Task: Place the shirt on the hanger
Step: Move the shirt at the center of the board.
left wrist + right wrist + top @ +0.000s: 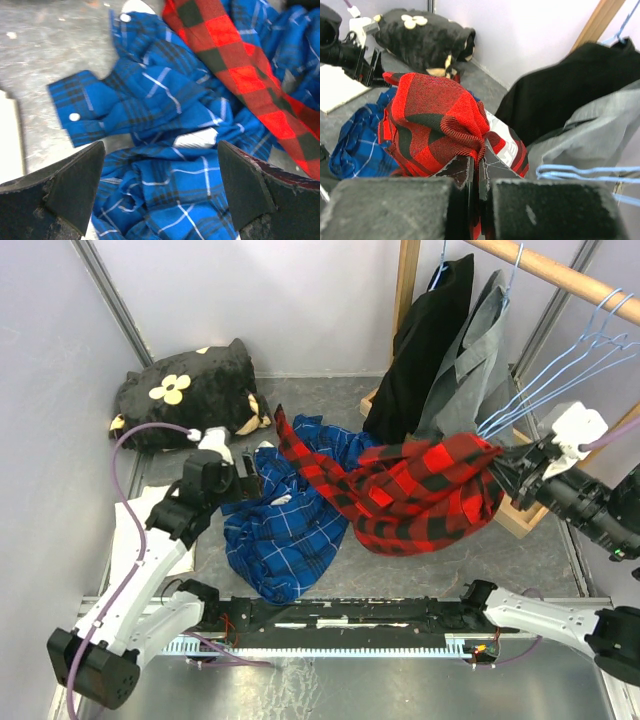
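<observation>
The red-and-black plaid shirt [420,495] hangs lifted in the middle right, one sleeve trailing left over the blue shirt. My right gripper [505,465] is shut on a bunch of its fabric [440,120], right beside the light-blue wire hangers [560,375] on the wooden rail; their wires show in the right wrist view [585,172]. My left gripper [248,480] is open and empty, just above the blue plaid shirt [165,165], with the red sleeve [240,75] passing at the upper right.
A blue plaid shirt [280,530] lies crumpled on the table. A black cushion with cream flowers [190,390] sits at the back left. A black garment [425,340] and a grey one [470,360] hang from the wooden rail [560,275]. A white sheet [135,530] lies at left.
</observation>
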You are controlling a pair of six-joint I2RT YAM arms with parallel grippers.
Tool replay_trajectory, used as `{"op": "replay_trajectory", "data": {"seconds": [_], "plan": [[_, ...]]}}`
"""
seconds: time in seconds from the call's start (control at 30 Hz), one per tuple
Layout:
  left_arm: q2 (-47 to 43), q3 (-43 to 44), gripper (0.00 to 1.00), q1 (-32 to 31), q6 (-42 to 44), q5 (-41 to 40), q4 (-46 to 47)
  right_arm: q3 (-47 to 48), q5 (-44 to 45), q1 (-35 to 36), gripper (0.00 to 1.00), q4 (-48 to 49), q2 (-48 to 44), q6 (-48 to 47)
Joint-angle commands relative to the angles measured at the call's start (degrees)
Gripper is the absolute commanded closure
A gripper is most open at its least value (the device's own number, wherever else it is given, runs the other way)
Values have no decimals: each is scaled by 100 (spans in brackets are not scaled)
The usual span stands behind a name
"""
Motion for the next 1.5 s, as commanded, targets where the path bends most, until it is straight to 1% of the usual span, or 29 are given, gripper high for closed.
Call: {"op": "replay_trajectory", "data": {"seconds": [0.0,0.1,0.2,0.27,0.3,0.43,0.57,0.7,0.87,0.9,0.93,0.97,1.0,1.07,1.1,1.17,1.2,1.33,1.4,1.47], "plan": [[306,80,1,-1077,-250,-414,599,-676,75,11,100,-485,-293,406],[771,0,1,-1766,-486,-834,850,-1137,-149,10,100,-504,-618,610],[1316,-105,1,-2157,-574,-1311,1060,-1235,7,16,100,-481,-910,726],[1658,-107,1,-2299,-575,-1582,1039,-1010,444,9,100,-533,-1035,777],[1798,-97,1,-2343,-575,-1635,1026,-814,827,11,100,-571,-1079,806],[2043,-167,1,-2608,-586,-1720,1217,157,1835,11,100,-622,-1188,776],[2382,-240,1,-2809,-641,-1805,1458,729,2405,12,100,-350,-1309,545],[2887,-236,1,-2892,-762,-2007,1566,583,2457,11,100,-181,-1364,536],[3529,-43,0,-2883,-1106,-2634,1464,-123,2044,11,100,-218,-1204,768],[3672,31,2,-2857,-1201,-2821,1357,-251,1928,11,100,-240,-1144,828],[3819,114,6,-2805,-1307,-2950,1229,-374,1796,11,100,-261,-1090,899],[3956,197,14,-2693,-1403,-2982,1112,-485,1671,11,100,-258,-1052,967],[4072,255,24,-2545,-1480,-2935,1031,-615,1558,11,100,-231,-1020,1019],[4145,285,52,-2135,-1463,-2556,1099,-839,1345,11,100,-179,-974,1118],[4117,280,70,-1880,-1421,-2285,1191,-931,1262,11,100,-156,-949,1165],[3951,326,94,-1328,-1395,-1962,1249,-1081,1091,10,100,-131,-890,1244],[3822,370,97,-1013,-1393,-1830,1230,-1135,991,11,100,-123,-835,1277],[3116,604,97,150,-1369,-1405,1109,-1317,601,9,100,-80,-533,1339],[2849,765,97,530,-1259,-1288,1032,-1394,414,11,100,34,-382,1357],[2668,942,95,716,-1160,-1230,882,-1454,199,10,100,246,-216,1383]]}}
